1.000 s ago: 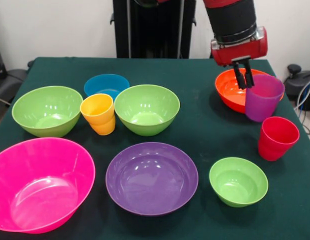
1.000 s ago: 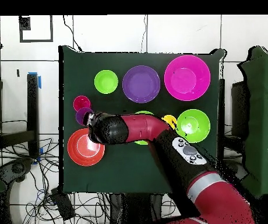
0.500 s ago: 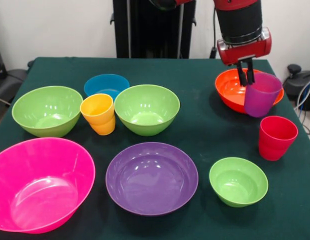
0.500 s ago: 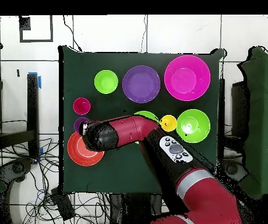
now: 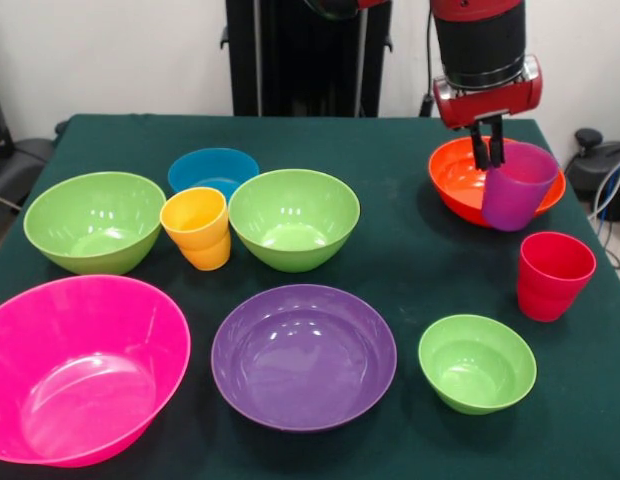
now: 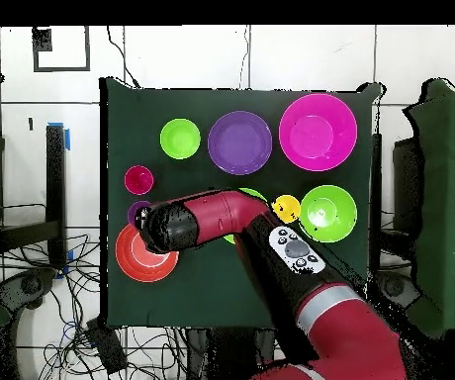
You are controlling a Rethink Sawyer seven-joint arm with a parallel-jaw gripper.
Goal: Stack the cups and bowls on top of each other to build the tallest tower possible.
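My gripper is shut on the rim of the purple cup, which hangs slightly tilted off the table in front of the orange-red bowl. In the overhead view the cup shows just beyond that bowl, with the wrist covering the grip. The red cup stands to the right and nearer the camera, with a small green bowl beside it. The yellow-orange cup stands between two larger green bowls, in front of the blue bowl.
A wide purple bowl and a large pink bowl sit along the front of the dark green table. The arm stretches over the middle green bowl in the overhead view. Cables lie on the floor around the table.
The purple cup has come down a little in my gripper and shifted away from the red cup, towards the orange-red bowl. The other things have not moved.
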